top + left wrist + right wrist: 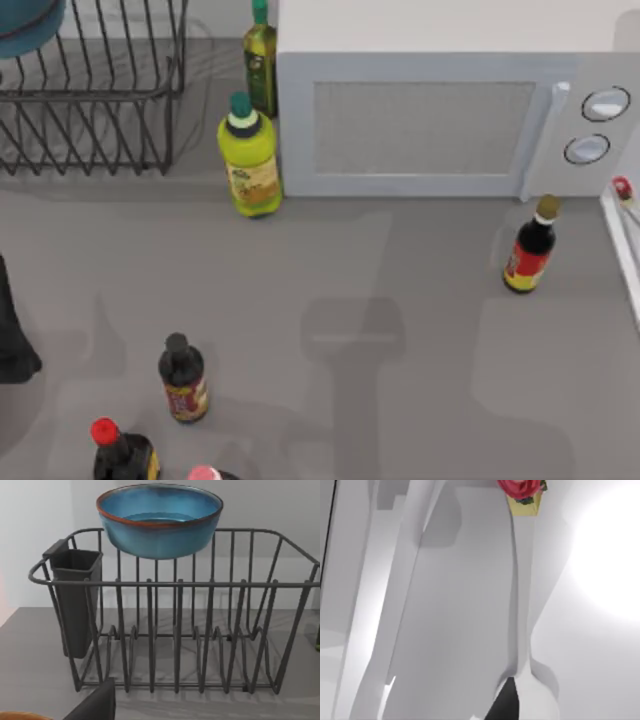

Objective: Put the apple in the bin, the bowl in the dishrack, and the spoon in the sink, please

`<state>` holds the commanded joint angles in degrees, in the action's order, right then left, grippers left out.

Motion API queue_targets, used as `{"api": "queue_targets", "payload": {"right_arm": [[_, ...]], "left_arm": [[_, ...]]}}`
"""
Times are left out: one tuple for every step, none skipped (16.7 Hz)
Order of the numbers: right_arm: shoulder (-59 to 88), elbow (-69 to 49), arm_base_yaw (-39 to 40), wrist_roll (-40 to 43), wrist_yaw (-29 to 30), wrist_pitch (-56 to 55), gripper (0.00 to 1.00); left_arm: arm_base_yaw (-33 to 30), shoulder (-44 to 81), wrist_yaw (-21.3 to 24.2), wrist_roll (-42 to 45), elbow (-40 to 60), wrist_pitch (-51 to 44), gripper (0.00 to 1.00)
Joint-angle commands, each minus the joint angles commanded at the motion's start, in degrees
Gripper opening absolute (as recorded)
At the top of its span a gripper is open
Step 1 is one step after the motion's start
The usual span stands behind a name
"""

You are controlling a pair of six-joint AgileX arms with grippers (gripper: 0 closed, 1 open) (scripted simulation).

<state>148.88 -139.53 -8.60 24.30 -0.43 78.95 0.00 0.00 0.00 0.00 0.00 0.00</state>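
The wide teal-blue glazed bowl [160,522] sits above the dark wire dishrack [175,635], straight ahead of the left tool; a dark cutlery holder [75,600] hangs on the rack's end.

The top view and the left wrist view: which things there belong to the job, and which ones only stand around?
Belong to the job:
- bowl, sitting on the top bars of the rack
- dishrack

Only standing around:
- microwave
- two green bottles beside it
- dark sauce bottle at the right
- dark bottles at the front left
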Motion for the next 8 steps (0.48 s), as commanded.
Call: {"api": "queue_targets", "payload": {"right_arm": [[0.00,0.00,0.00,0.00,0.00,0.00,0.83],[0.00,0.00,0.00,0.00,0.00,0.00,0.90],[0.00,0.00,0.00,0.00,0.00,0.00,0.98],[0.00,0.00,0.00,0.00,0.00,0.00,1.00],[0.00,0.00,0.00,0.00,0.00,0.00,1.00],[0.00,0.00,0.00,0.00,0.00,0.00,1.00],[0.00,0.00,0.00,0.00,0.00,0.00,1.00],[0.00,0.00,0.00,0.00,0.00,0.00,1.00]], "left_arm": [[0.00,0.00,0.00,0.00,0.00,0.00,1.00],[0.00,0.00,0.00,0.00,0.00,0.00,1.00],[0.00,0.00,0.00,0.00,0.00,0.00,1.00],[0.00,0.00,0.00,0.00,0.00,0.00,1.00],[0.00,0.00,0.00,0.00,0.00,0.00,1.00],[0.00,0.00,0.00,0.00,0.00,0.00,1.00],[0.00,0.00,0.00,0.00,0.00,0.00,1.00],[0.00,0.00,0.00,0.00,0.00,0.00,1.00]]}}
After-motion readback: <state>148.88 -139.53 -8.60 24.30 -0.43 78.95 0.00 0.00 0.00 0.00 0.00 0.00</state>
